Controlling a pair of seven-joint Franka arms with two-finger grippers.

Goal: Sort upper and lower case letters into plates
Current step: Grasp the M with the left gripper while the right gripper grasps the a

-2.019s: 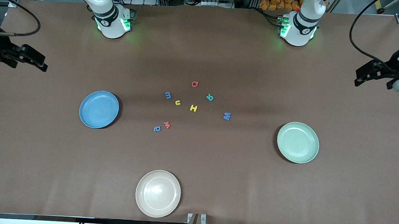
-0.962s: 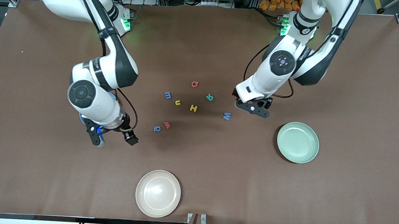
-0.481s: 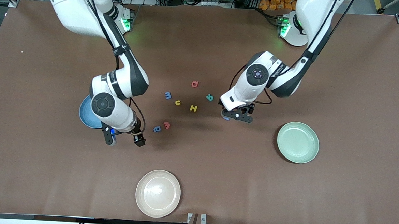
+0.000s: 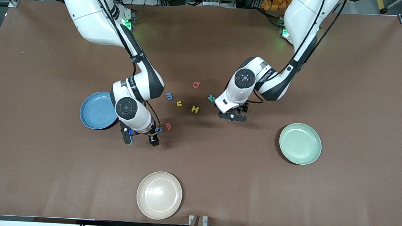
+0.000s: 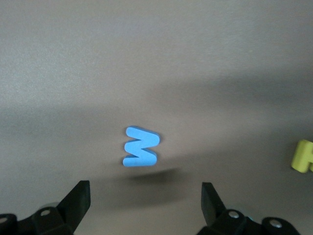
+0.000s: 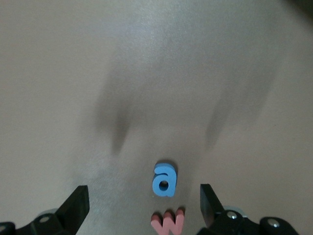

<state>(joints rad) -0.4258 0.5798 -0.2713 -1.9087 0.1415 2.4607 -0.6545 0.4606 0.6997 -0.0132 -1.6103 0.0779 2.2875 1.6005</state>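
The blue plate [image 4: 96,111] lies toward the right arm's end and the mint green plate [image 4: 300,143] toward the left arm's end. Between them are scattered letters: a blue m [image 4: 169,96], yellow u [image 4: 179,103], yellow H [image 4: 195,109], red Q [image 4: 196,85], teal R [image 4: 211,98] and red w [image 4: 168,126]. My right gripper [image 4: 140,139] [image 6: 142,196] hangs open just beside the blue a [image 6: 164,179] and the red w [image 6: 168,223]. Over the blue W [image 5: 141,147] hovers my left gripper [image 4: 232,117] [image 5: 144,191], open and empty, hiding that letter in the front view.
A cream-beige plate [image 4: 159,195] sits near the table's front edge, nearer to the front camera than the letters. The brown table top [image 4: 360,100] is bare toward both ends.
Both arms swung in from the table's ends and came down toward the letters. The right gripper closed in on the blue a, the left gripper on the blue W. Both stayed open.
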